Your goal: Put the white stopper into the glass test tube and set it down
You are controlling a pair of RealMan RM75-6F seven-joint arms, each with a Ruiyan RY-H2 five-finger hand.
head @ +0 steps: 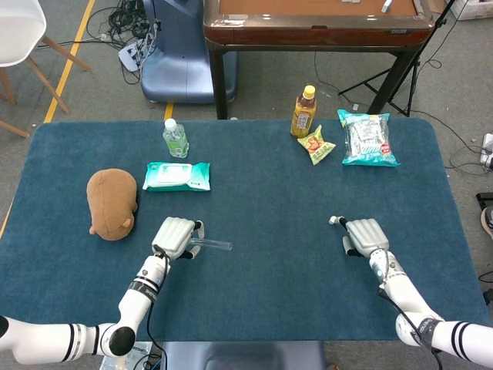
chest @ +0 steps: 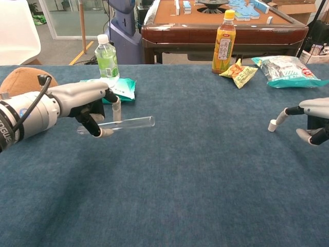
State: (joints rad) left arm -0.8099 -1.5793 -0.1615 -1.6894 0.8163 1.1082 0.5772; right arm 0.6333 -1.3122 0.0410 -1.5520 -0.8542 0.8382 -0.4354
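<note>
Blue felt covers the bench (head: 254, 200), which fills most of both views. At its far left lies a brown plush toy (head: 112, 203), rounded and resting on its side. At the far right edge lies a teal and white snack bag (head: 367, 139), flat on the cloth. Near the plush toy is a green pack of wet wipes (head: 177, 176), and just behind that stands a small clear water bottle (head: 175, 138) with a green label. An orange drink bottle (head: 303, 112) with a yellow cap stands upright at the far edge, with a small yellow snack packet (head: 317, 145) just beside it.

Around the middle of the bench's depth, the left robot hand (chest: 85, 103) has its fingers clamped around the closed end of the glass test tube (chest: 126, 123). The tube is held roughly level above the cloth, its open mouth pointing toward the right robot hand (chest: 314, 118), well apart from it. That right robot hand just touches the white stopper (chest: 272, 125) with one fingertip, with the stopper standing on the cloth in the chest view
</note>
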